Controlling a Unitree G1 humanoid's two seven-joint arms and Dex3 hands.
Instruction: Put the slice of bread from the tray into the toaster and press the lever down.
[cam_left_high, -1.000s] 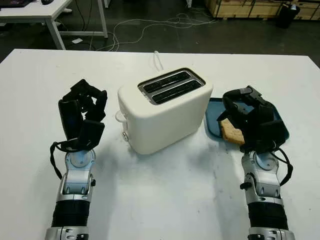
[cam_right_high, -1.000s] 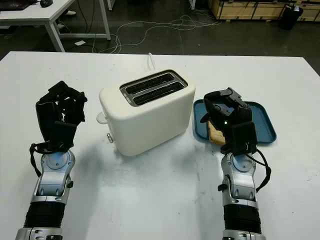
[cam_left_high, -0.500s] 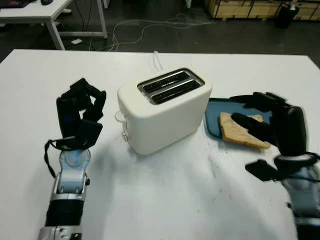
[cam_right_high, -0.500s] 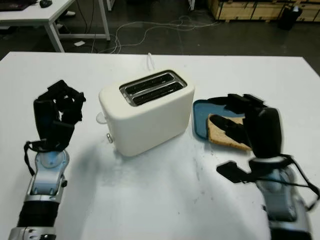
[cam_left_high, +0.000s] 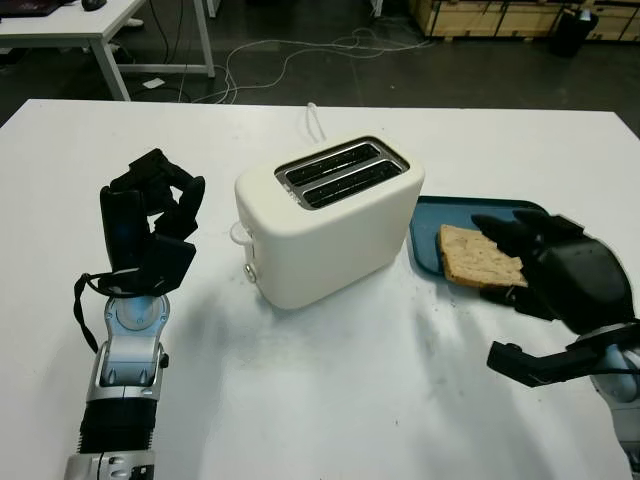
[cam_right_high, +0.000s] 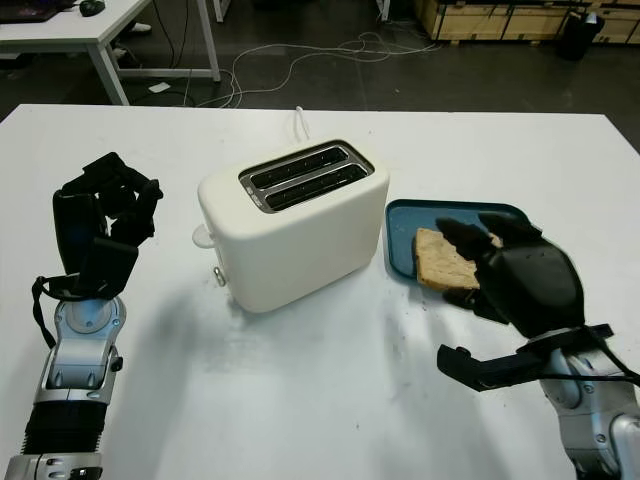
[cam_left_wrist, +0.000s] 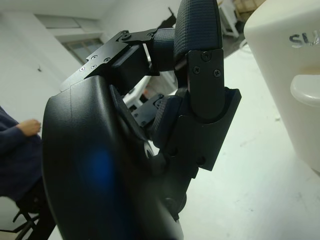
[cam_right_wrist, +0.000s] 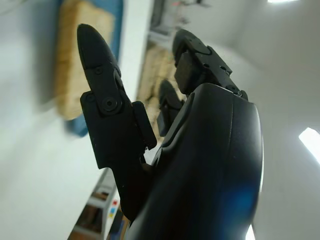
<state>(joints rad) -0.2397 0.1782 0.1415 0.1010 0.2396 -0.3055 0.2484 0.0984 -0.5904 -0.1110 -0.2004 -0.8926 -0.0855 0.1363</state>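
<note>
Bread slice (cam_left_high: 480, 257) lies ungrasped on tray (cam_left_high: 430, 215), right hand (cam_left_high: 560, 275) open beside it; toaster (cam_left_high: 330, 220) slots empty, lever unpressed; left hand (cam_left_high: 150, 225) curled, idle.

Setting: robotics lab or workshop. Evidence: white worktable (cam_left_high: 330, 400), dark floor with loose cables (cam_left_high: 300, 50), second desk (cam_left_high: 70, 25), wooden crates (cam_left_high: 490, 15).
</note>
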